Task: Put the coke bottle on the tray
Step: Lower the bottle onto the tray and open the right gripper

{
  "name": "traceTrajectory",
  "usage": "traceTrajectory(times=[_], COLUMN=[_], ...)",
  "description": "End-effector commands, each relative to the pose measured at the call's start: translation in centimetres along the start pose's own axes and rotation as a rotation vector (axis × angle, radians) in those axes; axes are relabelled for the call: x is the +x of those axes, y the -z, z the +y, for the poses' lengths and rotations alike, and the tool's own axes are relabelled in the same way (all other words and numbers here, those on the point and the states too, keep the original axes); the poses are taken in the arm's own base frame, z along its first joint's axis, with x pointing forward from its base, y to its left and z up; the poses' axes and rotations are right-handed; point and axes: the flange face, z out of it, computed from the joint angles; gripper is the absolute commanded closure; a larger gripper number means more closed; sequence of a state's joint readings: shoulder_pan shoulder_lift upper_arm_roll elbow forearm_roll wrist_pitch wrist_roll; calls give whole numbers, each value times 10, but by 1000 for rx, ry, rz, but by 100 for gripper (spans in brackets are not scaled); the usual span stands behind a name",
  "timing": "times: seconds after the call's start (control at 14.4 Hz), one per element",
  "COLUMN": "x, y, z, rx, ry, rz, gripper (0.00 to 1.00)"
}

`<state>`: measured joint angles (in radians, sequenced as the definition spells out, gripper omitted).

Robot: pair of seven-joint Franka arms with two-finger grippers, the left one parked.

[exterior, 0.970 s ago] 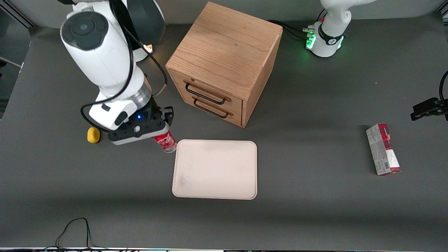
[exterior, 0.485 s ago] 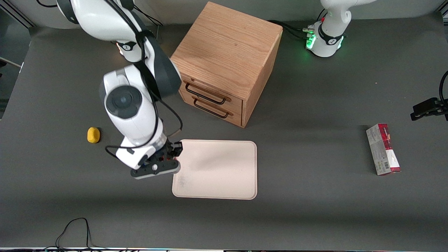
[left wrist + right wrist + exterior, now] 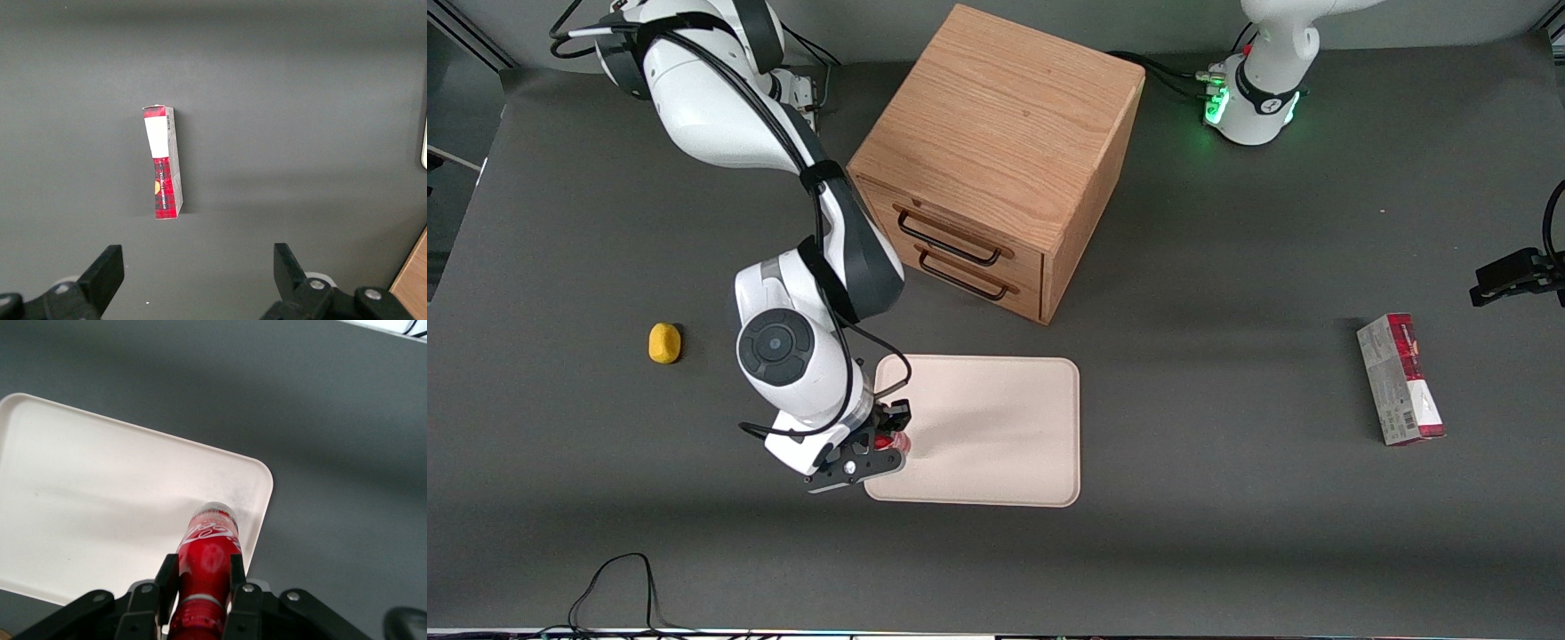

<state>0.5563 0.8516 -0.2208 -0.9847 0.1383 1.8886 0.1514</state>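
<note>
Gripper point(image 3: 203, 583) clamped on coke bottle point(image 3: 208, 570), held over the tray point(image 3: 996, 427) corner nearest the working arm.

Red coke bottle point(image 3: 208, 567) above cream tray's point(image 3: 80, 493) corner.

The small red coke bottle point(image 3: 205, 577) looks like glossy plastic with a bright sheen, clamped between the matt black plastic fingers point(image 3: 237, 577) of the end effector point(image 3: 203, 587) above the cream rectangular tray point(image 3: 100, 513), whose surface is matt and faintly smudged. The dark grey bench point(image 3: 1227, 533) is matt and even. The two-drawer cabinet point(image 3: 996, 133) shows grained wood with dark metal handles.
</note>
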Motion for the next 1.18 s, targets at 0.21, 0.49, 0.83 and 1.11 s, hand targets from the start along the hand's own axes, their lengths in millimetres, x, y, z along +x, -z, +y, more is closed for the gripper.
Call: traceTrajectory(times=[0.21, 0.49, 0.83, 1.11], x=[7, 6, 7, 5], y=[-35, -52, -53, -29], z=[10, 7, 12, 10], rx=[17, 38, 43, 48], ry=[7, -2, -21, -18], rz=[-2, -16, -19, -16], gripper=[100, 100, 0, 0])
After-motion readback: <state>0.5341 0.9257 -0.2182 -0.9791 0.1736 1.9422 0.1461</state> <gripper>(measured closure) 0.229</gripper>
